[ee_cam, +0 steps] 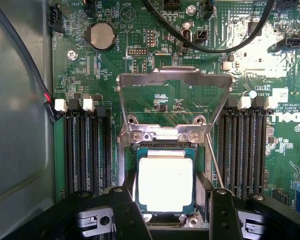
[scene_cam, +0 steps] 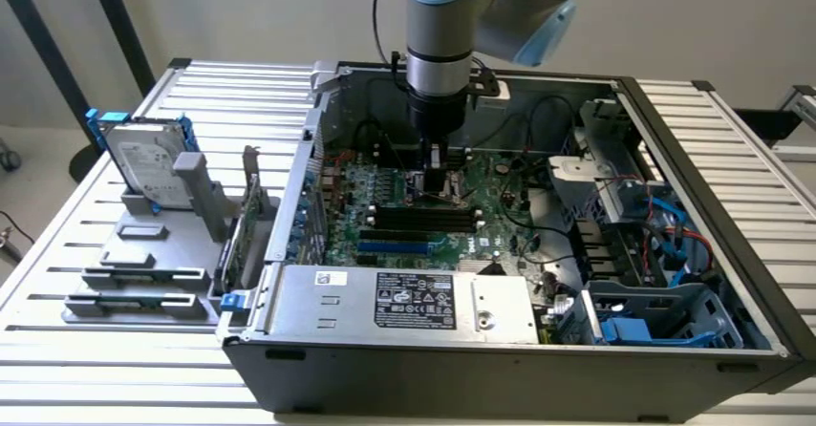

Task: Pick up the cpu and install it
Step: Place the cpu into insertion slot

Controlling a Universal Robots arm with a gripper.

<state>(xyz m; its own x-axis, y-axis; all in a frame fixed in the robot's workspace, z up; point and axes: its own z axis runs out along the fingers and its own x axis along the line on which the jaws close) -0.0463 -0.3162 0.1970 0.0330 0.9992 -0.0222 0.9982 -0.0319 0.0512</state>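
**Q:** Hand state?

**A:** My hand [ee_cam: 174,199] was closed on the cpu. One finger [ee_cam: 126,212] sat on each side of the cpu [ee_cam: 165,182]. I was gripping it.

**Q:** Where was the cpu?

**A:** It lay flat in its socket on the green motherboard [ee_cam: 155,100], silver top up, with a teal rim visible around it. The metal load plate [ee_cam: 175,80] was swung up off the socket on its hinge. Black memory slots [ee_cam: 85,150] ran along both sides of the socket. A coin battery [ee_cam: 101,36] sat further off on the board.

**Q:** And the wider scene?

**A:** In the exterior view my arm [scene_cam: 440,25] reached straight down into the open computer case [scene_cam: 510,369], with my hand low over the middle of the board. The silver power supply [scene_cam: 408,302] lay along the case's near wall. A hard drive [scene_cam: 143,163] with blue rails stood upright in a grey holder [scene_cam: 140,254] on the slatted tabletop [scene_cam: 243,87]. That was to the exterior view's left of the case, well apart from me.
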